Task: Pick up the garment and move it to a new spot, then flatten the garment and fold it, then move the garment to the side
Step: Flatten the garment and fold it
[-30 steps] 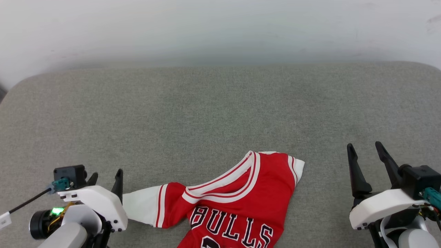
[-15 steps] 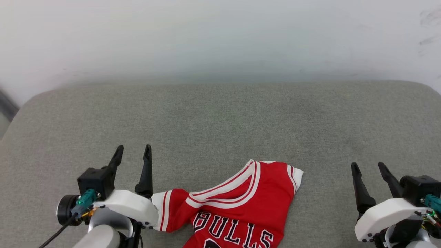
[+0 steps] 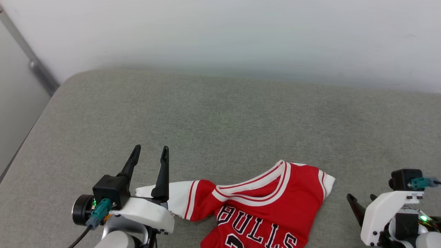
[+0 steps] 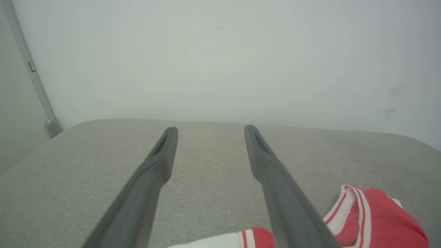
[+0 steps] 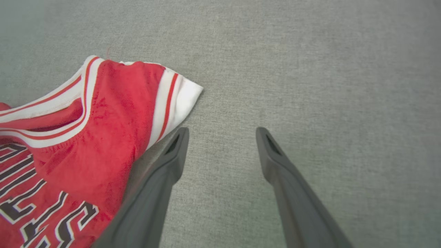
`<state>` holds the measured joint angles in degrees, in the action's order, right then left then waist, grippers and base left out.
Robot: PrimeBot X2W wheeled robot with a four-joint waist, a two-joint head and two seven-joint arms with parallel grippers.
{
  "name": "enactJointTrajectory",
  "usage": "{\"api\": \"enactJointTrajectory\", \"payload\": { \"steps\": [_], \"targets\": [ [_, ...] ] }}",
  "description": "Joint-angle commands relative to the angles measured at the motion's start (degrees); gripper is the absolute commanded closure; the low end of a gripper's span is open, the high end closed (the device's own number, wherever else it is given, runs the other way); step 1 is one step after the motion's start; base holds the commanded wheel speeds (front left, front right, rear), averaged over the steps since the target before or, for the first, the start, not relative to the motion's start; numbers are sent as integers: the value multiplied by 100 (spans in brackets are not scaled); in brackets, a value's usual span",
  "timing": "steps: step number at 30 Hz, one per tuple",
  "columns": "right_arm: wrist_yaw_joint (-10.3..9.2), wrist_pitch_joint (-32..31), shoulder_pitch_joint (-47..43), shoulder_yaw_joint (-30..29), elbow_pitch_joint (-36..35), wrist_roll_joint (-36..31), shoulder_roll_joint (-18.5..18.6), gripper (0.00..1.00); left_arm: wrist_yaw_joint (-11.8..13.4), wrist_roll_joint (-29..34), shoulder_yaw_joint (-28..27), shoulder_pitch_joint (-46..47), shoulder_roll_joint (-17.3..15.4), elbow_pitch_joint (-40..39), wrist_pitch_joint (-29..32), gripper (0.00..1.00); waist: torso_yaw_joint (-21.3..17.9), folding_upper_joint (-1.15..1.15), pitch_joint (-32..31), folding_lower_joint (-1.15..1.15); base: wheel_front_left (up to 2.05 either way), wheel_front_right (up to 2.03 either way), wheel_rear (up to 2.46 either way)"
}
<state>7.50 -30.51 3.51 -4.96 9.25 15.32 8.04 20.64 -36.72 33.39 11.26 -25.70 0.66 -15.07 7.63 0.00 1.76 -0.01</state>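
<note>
**Inspector:** Report, largest item first.

**Recorder:** Pale wall (image 3: 220,34) across 12 o'clock in the head view; below it a grey fabric-covered counter (image 3: 220,120), one rounded corner at 10 o'clock.

**Inspector:** Location of the garment?

**Recorder:** The garment (image 3: 275,203) lies on the counter between 5 and 6 o'clock, front face up, its lower part cut off by the frame edge; red body; striped collar (image 3: 255,193) toward 12 o'clock; black lettering (image 3: 255,227) reading BULLS beneath it; one white sleeve (image 3: 175,199) stretched toward 9 o'clock; the short sleeve (image 3: 327,181) at the garment's 2 o'clock corner; cloth rumpled, not flat.

**Inspector:** Left end effector?

**Recorder:** Left end effector (image 3: 151,148) at 7 o'clock, fingers pointing to 12; jaws wide, nothing between them; one finger crosses in front of the stretched sleeve; contact with the cloth cannot be determined.

**Inspector:** The other?

**Recorder:** Right end effector (image 3: 361,197) at 4 o'clock, just beside the garment's 3 o'clock edge; jaws wide, bare counter between them in the right wrist view; the finger nearer the garment overlaps its red edge below the short sleeve; whether it touches, I cannot tell.

**Inspector:** Anything smaller?

**Recorder:** A grey strip (image 3: 32,63) running down the wall at 10 o'clock.
</note>
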Motion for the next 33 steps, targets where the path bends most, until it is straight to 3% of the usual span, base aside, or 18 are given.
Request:
{"api": "enactJointTrajectory", "payload": {
  "steps": [1, 8, 13, 14, 16, 17, 27, 33],
  "targets": [
    [-2, -137, 137, 92, 54, 45, 79, 0, -51, 70, 10, 110, 57, 4, -12, 0, 254, 0, 225, 1, 0, 0, 0],
    [-2, -637, 692, 461, 693, 303, 243, 0, -281, 302, -78, 249, 326, 121, -13, 0, 639, 0, 572, 1, 0, 0, 0],
    [-1, -788, 780, 651, 1308, 491, 147, 2, -428, 436, -162, 303, 473, 244, -13, 0, 763, 0, 686, 1, 0, 0, 0],
    [0, -825, 764, 708, 1418, 545, 119, 42, -455, 450, -181, 300, 498, 262, -13, 0, 768, 0, 690, 1, 0, 0, 0],
    [3, -851, 742, 815, 1549, 646, 68, 97, -481, 490, -209, 269, 527, 312, -13, 0, 754, 0, 687, 1, 0, 0, 0],
    [6, -813, 752, 855, 1558, 701, 61, 100, -495, 498, -236, 249, 539, 326, -13, 0, 731, 0, 678, 1, 0, 0, 0],
    [-5, -177, 1209, 861, 729, 442, 639, 100, -632, 573, -298, 168, 526, 455, -13, 0, 288, 0, 519, 1, 0, 0, 0],
    [-4, -264, 1049, 343, 0, 96, 972, 100, -650, 550, -283, 155, 458, 477, 25, 0, -73, 0, 510, 1, 0, 0, 0]
  ]
}}
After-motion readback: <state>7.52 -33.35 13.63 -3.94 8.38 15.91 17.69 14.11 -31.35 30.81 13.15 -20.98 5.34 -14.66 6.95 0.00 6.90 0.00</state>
